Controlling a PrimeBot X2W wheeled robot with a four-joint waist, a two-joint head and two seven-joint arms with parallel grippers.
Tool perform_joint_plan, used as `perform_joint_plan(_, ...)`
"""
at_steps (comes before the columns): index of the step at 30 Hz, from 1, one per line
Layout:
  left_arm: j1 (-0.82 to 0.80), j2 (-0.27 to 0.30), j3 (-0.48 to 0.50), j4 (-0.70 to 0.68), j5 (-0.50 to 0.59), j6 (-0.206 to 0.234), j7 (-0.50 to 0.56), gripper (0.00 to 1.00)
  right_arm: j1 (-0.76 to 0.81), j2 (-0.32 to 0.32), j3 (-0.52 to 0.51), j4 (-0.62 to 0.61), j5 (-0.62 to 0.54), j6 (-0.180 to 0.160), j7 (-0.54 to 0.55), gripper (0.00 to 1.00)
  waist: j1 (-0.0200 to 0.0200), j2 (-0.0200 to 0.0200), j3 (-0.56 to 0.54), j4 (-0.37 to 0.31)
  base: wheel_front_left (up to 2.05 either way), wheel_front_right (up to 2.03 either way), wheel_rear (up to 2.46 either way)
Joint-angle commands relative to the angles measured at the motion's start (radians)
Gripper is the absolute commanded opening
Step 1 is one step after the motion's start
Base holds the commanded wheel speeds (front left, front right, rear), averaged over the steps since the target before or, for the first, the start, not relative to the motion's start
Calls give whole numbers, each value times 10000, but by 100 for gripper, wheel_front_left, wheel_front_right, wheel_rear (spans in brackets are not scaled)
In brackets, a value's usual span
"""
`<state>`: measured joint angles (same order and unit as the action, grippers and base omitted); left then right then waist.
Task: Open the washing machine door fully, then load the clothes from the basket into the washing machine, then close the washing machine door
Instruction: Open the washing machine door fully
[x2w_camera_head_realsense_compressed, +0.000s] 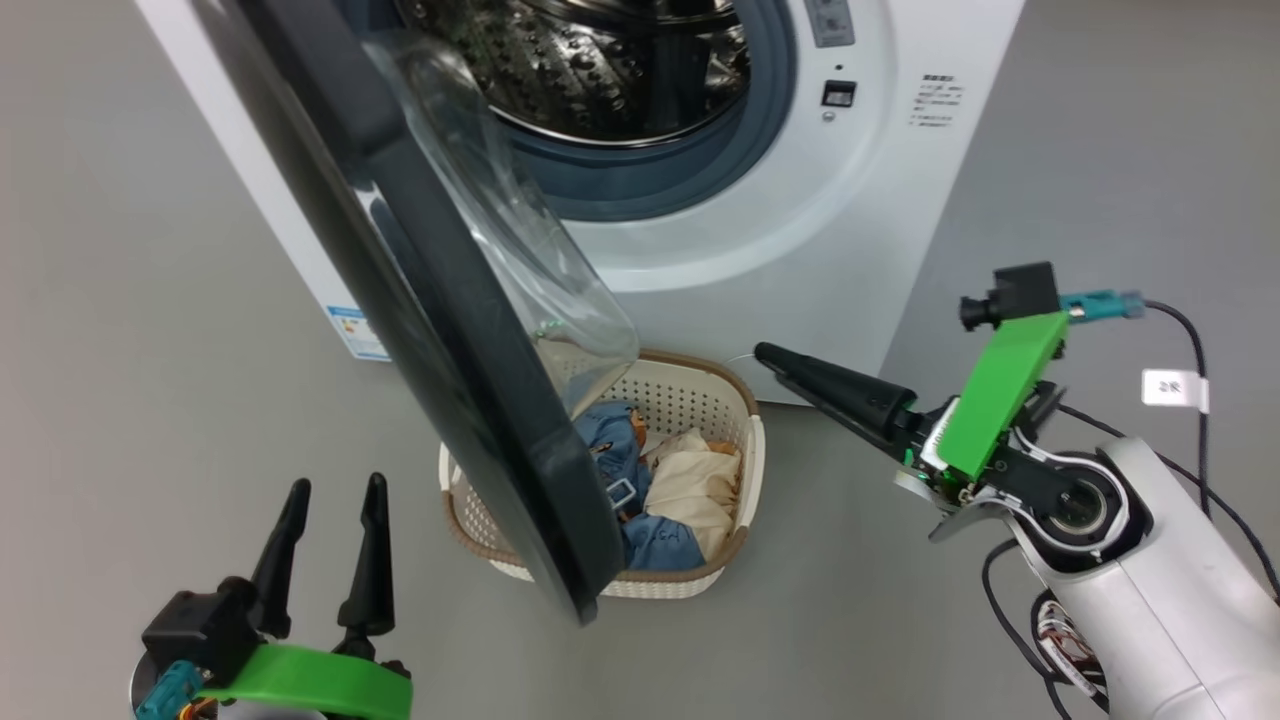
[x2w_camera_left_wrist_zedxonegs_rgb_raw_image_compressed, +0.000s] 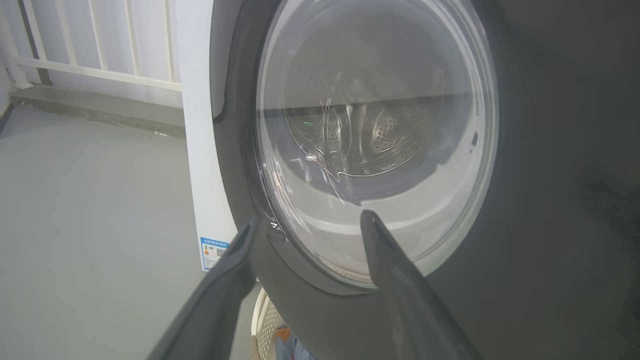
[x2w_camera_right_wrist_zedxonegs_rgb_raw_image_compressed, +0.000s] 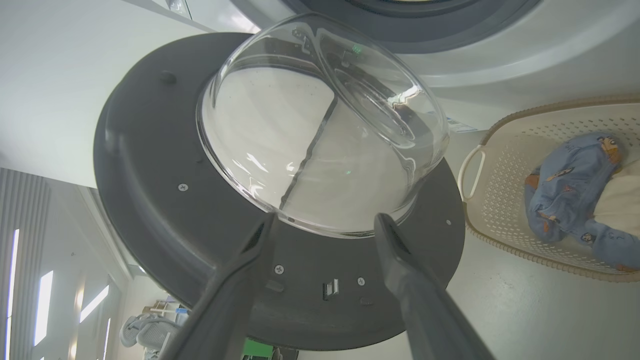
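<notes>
Right gripper (x2w_camera_right_wrist_zedxonegs_rgb_raw_image_compressed: 325, 220): my jaws wide, empty; round black-rimmed glass washing machine door (x2w_camera_right_wrist_zedxonegs_rgb_raw_image_compressed: 150, 200) just ahead, seemingly part-open; left gripper (x2w_camera_head_realsense_compressed: 338, 485) likewise agape; blue and cream clothes (x2w_camera_head_realsense_compressed: 690, 490) unloaded in cream perforated plastic basket (x2w_camera_head_realsense_compressed: 752, 440) nearby; loading, closing remain.

Head view: washing machine door (x2w_camera_head_realsense_compressed: 450, 330) covers the left part of the basket (x2w_camera_head_realsense_compressed: 700, 385) behind it, plus part of the blue cloth (x2w_camera_head_realsense_compressed: 605, 440). The label sticker (x2w_camera_head_realsense_compressed: 352, 335) just left of the door is half hidden and unreadable. The door's top and the drum (x2w_camera_head_realsense_compressed: 600, 70) to its right are cut by the frame edge. The small print (x2w_camera_head_realsense_compressed: 935, 100) far right of the door is too small to read. Left wrist view: only a sliver of basket shows under the door, and the door's right rim is dark blur. Right wrist view: basket and cream cloth (x2w_camera_right_wrist_zedxonegs_rgb_raw_image_compressed: 622, 200), right of the door, run off the edge.
</notes>
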<state>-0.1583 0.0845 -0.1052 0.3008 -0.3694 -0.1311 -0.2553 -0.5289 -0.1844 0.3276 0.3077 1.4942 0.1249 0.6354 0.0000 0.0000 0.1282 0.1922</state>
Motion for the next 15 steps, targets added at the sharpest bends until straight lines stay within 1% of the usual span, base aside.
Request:
perform_joint_plan(1, -22, 239, 385, -153, -18, 4, -65, 100, 125, -32, 30, -301, -127, 58, -309, 100, 0, 0, -138, -200, 0, 0, 0)
perform_joint_plan(7, 116, 276, 552, -155, 20, 4, -65, 100, 462, -470, 241, -285, -601, 58, -1894, 100, 0, 0, -215, -439, 0, 0, 0)
perform_joint_plan(15, 238, 326, 670, -76, 52, 4, -65, 100, 730, -1098, 1087, -34, -1226, 58, -4323, 100, 0, 0, -418, -629, 0, 0, 0)
